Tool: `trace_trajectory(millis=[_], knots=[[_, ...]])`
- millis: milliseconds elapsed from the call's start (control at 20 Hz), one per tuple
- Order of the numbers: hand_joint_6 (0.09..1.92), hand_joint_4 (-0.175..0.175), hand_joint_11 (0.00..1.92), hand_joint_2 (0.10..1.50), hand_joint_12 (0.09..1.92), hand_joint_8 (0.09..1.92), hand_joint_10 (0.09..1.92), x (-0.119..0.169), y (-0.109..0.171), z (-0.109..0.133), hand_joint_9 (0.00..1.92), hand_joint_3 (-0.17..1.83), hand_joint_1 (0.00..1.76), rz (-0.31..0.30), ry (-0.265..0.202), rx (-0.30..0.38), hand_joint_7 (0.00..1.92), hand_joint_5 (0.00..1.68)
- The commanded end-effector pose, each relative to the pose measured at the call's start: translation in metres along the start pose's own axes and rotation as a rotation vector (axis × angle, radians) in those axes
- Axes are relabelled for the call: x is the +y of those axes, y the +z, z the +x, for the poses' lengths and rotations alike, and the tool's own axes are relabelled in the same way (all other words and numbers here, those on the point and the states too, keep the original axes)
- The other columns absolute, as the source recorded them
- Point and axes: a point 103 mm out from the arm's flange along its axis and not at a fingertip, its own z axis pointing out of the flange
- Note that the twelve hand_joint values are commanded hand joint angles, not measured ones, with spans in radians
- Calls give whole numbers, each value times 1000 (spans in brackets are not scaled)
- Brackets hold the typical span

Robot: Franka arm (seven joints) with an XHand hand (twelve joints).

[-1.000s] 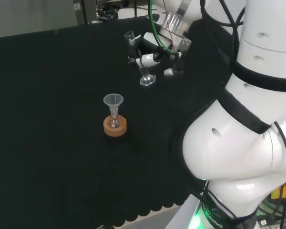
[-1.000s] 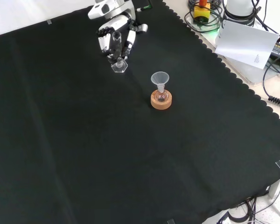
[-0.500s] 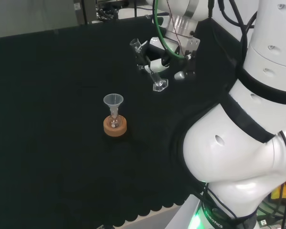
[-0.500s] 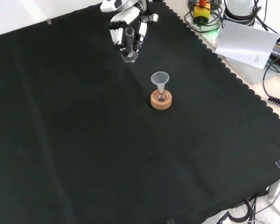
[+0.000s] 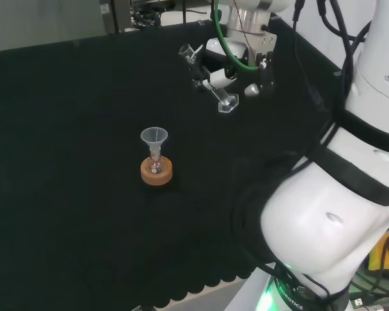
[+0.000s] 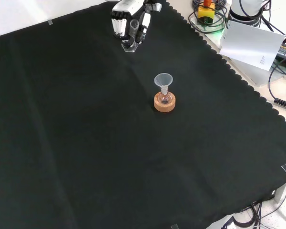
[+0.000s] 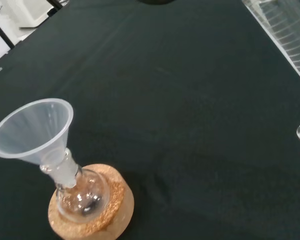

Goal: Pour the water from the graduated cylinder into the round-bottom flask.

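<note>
Holding the tilted cylinder (image 5: 209, 76) in curled fingers well right of the funnel (image 5: 153, 137), the robot hand (image 5: 228, 72) risks spilling onto the desk (image 5: 65, 129).

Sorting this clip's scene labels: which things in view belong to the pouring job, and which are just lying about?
Belong to the job:
- graduated cylinder, lifted off the cloth and tilted in the robot hand
- round-bottom flask
- funnel in the flask's neck
- cork ring under the flask

Just lying about:
- white paper sheet beyond the cloth's edge
- cables near it
</note>
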Motion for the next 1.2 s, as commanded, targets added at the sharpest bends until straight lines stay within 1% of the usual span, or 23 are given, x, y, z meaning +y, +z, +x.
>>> trace_trajectory(millis=[50, 200, 450, 750, 950, 1200], knots=[[1087, -175, 1295, 1150, 715, 403, 87, -60, 67, -8, 1398, -4, 1141, 363, 58, -114, 1211, 931], [1086, -175, 1295, 1149, 714, 402, 87, -65, 66, -8, 1400, -5, 1141, 385, 73, -126, 1214, 932], [1083, -175, 1296, 1148, 712, 399, 87, -68, 64, -5, 1403, -5, 1141, 399, 83, -136, 1220, 934], [1081, -175, 1296, 1147, 711, 396, 87, -67, 62, 1, 1407, -5, 1142, 431, 77, -157, 1226, 936], [1080, -175, 1298, 1147, 710, 393, 87, -68, 62, 4, 1409, -5, 1142, 439, 70, -174, 1229, 937], [1078, -175, 1301, 1146, 709, 390, 87, -68, 63, 11, 1414, -5, 1142, 483, 56, -206, 1235, 938]])
